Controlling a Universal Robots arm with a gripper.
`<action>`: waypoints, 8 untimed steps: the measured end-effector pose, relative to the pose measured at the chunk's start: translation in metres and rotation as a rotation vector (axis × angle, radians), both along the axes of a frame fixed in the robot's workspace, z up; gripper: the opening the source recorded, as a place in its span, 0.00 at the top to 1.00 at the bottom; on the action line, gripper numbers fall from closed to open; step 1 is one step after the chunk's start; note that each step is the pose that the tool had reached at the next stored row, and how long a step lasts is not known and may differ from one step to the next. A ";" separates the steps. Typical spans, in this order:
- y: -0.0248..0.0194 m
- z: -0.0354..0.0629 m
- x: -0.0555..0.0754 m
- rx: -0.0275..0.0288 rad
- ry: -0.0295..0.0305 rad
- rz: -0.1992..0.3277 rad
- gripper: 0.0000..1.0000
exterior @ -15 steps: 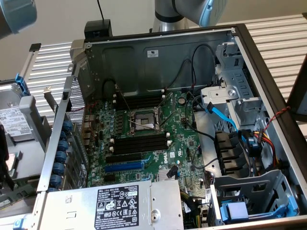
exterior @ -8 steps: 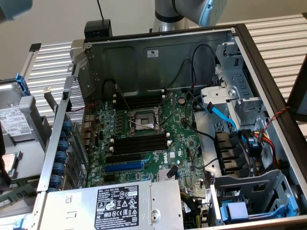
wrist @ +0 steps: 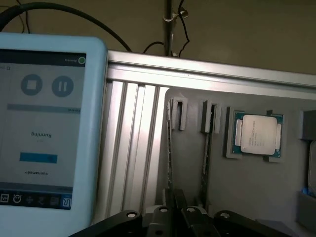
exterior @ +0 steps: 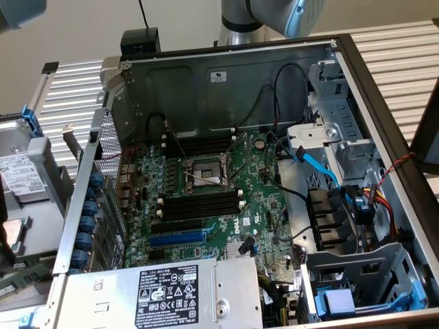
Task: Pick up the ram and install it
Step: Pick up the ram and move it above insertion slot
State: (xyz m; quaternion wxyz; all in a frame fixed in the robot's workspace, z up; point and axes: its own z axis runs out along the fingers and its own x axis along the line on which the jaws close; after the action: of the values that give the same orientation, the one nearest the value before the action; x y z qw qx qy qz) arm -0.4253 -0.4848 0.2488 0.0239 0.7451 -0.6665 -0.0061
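Gripper [wrist: 178, 198]: seen only in the wrist view, cut off by the frame edge, dark body and linkage showing. Its opening could not be told. It hung just beside the near end of the ram [wrist: 169, 148].

Ram: thin board seen edge-on, standing in a grey slotted holder [wrist: 177, 114] on a grey fixture plate [wrist: 247, 192]. Chips and label not visible from this angle. Whether the gripper touched it could not be told.

Second thin board [wrist: 204, 153]: edge-on, in the neighbouring holder, parallel and near.

Processor [wrist: 257, 136]: flat in a grey tray, apart from both boards.

Teach pendant [wrist: 44, 123]: screen close to the camera, hiding one side of the scene.

Aluminium profile frame [wrist: 207, 75]: bordered the fixture plate behind the holders.

Robot arm [exterior: 274, 15]: only a joint showed at the upper edge of the exterior view; the gripper lay outside that view.

Computer case [exterior: 226, 72]: open, side panel off. Motherboard [exterior: 264, 205] exposed, with black memory slots [exterior: 199, 206] empty and unobstructed from above, processor socket [exterior: 206, 171] between slot banks, blue expansion slot [exterior: 177, 238] below. Power supply [exterior: 171, 295] crowded the near edge; cables [exterior: 319, 164] and drive cage [exterior: 329, 137] crowded the exterior view's right.
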 end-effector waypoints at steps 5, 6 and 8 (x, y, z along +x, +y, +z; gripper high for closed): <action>0.0000 0.0000 0.000 0.0000 0.0000 0.000 0.84; 0.0000 0.0000 0.000 -0.0001 0.0001 0.000 0.78; 0.0000 0.0000 0.000 0.0000 0.0000 0.000 0.78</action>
State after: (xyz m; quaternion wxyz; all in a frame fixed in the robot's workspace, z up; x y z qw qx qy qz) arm -0.4253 -0.4848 0.2488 0.0240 0.7451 -0.6665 -0.0061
